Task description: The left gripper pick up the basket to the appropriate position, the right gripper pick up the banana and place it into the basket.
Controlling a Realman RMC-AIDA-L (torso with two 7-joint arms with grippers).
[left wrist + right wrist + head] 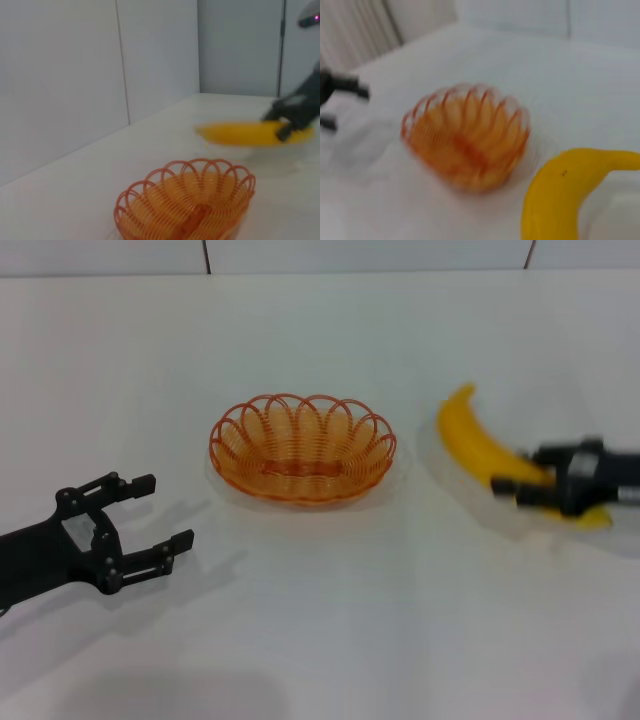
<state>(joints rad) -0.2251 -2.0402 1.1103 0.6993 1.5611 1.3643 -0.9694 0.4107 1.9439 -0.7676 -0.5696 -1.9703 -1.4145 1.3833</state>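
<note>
The orange wire basket stands upright on the white table, in the middle. My left gripper is open and empty, low over the table to the basket's left and apart from it. The yellow banana is to the basket's right, and my right gripper is shut on its nearer half. In the left wrist view the banana hangs a little above the table beyond the basket. The right wrist view shows the banana close up, with the basket beyond.
The white table stretches bare around the basket. A pale wall runs along its far edge. Nothing stands between the banana and the basket.
</note>
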